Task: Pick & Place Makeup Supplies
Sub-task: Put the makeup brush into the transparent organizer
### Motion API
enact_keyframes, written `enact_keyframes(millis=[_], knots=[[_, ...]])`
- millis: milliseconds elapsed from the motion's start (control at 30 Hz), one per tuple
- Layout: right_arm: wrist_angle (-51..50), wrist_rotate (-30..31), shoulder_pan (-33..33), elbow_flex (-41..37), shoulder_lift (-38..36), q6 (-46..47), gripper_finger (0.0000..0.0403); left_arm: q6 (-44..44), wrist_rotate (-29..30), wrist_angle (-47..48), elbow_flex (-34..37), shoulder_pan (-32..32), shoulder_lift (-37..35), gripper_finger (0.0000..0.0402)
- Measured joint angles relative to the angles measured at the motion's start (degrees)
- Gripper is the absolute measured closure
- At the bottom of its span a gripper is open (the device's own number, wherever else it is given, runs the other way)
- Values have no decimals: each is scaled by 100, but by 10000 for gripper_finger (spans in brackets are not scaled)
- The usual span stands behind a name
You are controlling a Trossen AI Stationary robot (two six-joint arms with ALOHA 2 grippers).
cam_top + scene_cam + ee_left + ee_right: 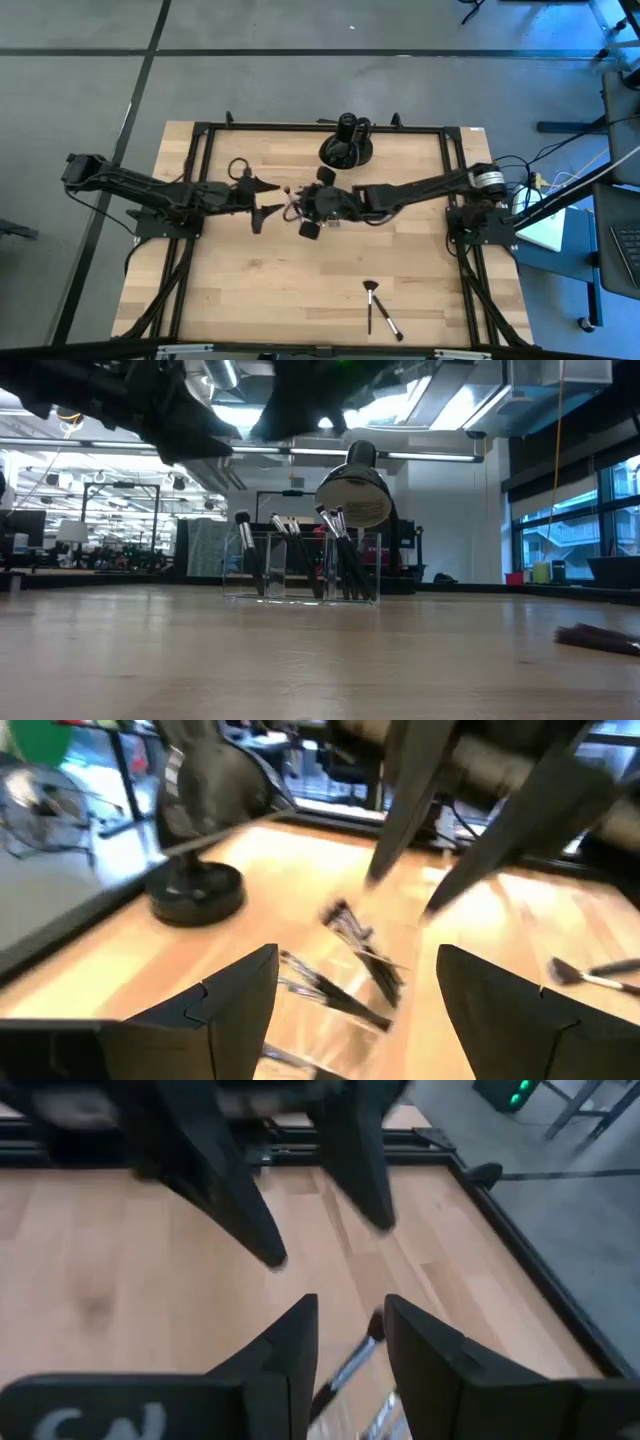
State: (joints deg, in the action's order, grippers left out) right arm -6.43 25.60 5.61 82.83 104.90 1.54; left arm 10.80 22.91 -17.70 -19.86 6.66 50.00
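Note:
The clear organiser tray (300, 570) stands mid-table with several dark-handled makeup brushes (345, 550) leaning upright in its compartments; the left wrist view shows them too (360, 960). Two more brushes (378, 305) lie flat near the table's near edge, one showing in the low view (600, 638). My left gripper (263, 200) hovers open just left of the tray, fingers apart (355, 1010). My right gripper (300, 206) hangs over the tray from the right, open (350, 1315). A silver-ferruled brush (352, 1362) shows below the gap between its fingers, untouched.
A large black rounded object on a round base (346, 146) stands behind the tray toward the far edge. A black frame rail (320, 126) borders the table. Bare wood (250, 290) lies toward the near and left sides.

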Motion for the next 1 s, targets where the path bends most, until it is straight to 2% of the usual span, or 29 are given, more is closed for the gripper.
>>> enact_keyframes(millis=[67, 200, 333, 467, 567, 667, 867, 1000], knots=[[-361, 160, 200, 1, -254, 47, 285, 59, -143, -223, -27, 17, 341, 135], [-1334, 496, 635, 7, -637, 554, 285, 61, -180, -270, -512, 244, 1174, 135], [-2233, 1252, 1191, 7, -742, 1253, 285, -69, -130, -260, -1242, 615, 2166, 135], [-2974, 2044, 1807, 7, -749, 2170, 285, -74, 39, -262, -2082, 945, 3178, 135], [-3632, 2253, 2238, 7, -749, 3275, 285, 23, 100, -185, -2644, 1062, 3789, 135], [-4136, 1914, 2643, -31, -737, 4559, 285, 45, 123, -53, -3095, 1133, 4187, 135], [-3863, 331, 3391, -475, -675, 6325, 285, 227, 152, 114, -3502, 1291, 4413, 135], [-3724, 61, 3909, -899, -550, 7539, 285, 289, 266, 125, -3616, 1446, 4413, 135]])
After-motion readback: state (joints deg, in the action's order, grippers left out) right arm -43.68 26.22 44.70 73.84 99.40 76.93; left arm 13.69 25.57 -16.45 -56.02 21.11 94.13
